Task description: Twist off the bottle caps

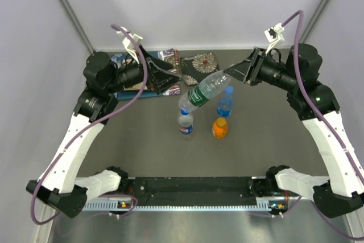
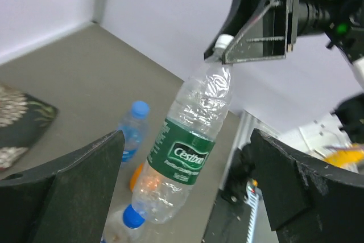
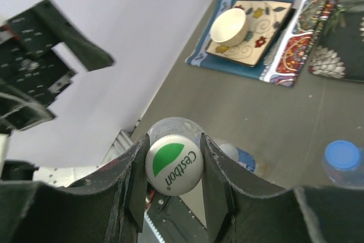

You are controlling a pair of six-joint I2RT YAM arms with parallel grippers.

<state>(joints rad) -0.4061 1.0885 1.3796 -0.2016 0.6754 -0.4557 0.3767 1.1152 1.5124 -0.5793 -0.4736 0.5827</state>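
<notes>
Right gripper (image 1: 232, 73): closed on the white cap (image 3: 173, 165) of the green-label bottle (image 1: 202, 94).
Green-label bottle: held tilted above the table (image 1: 273, 135), cap end up at the right gripper, base down towards the left.
Left gripper (image 1: 173, 78): jaws spread wide, nothing gripped; the bottle is seen ahead of it, apart from both fingers (image 2: 85, 169).
Blue-red label bottle (image 1: 185, 123): stood upright, just below the tilted bottle's base.
Blue-tinted bottle (image 1: 225, 105): stood upright, capped, near the orange bottle (image 1: 220, 127).
Bowl (image 3: 229, 25): set on a patterned placemat (image 3: 284, 55) at the far side.
</notes>
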